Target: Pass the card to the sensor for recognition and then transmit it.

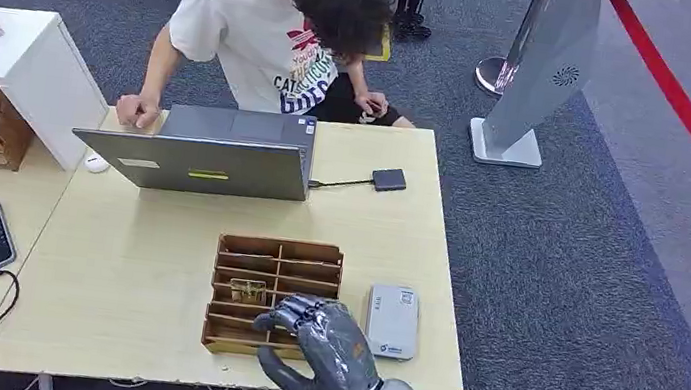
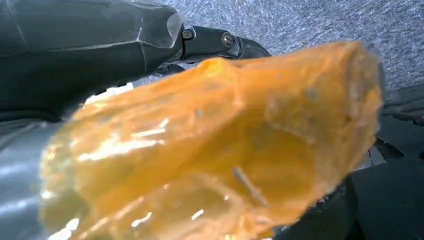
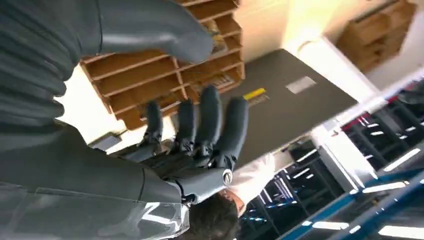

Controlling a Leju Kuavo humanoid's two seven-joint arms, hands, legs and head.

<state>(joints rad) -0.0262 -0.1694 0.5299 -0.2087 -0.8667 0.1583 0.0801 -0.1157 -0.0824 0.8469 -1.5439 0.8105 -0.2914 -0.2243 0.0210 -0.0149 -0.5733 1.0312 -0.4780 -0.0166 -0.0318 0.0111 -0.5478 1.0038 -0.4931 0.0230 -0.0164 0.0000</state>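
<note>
- The card [image 1: 248, 291] stands in a middle slot of the wooden organizer [image 1: 274, 296] on the desk [image 1: 139, 279], long axis 9-to-3.
- Right robot hand [image 1: 321, 348] hovers at the organizer's 5 o'clock corner, released, fingers spread.
- Left robot hand [image 2: 75, 45]: grasp cannot be told; an orange blur hides it.

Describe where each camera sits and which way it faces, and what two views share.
Head view: high on the body, facing forward and down at the pale wooden table; the grey right hand enters from below.
Left wrist view: behind the dark left hand; a blurred orange translucent mass blocks the lens.
Right wrist view: behind that right hand, facing the brown wooden compartment tray.
Shared: head and right wrist views both show tray and hand.
</note>
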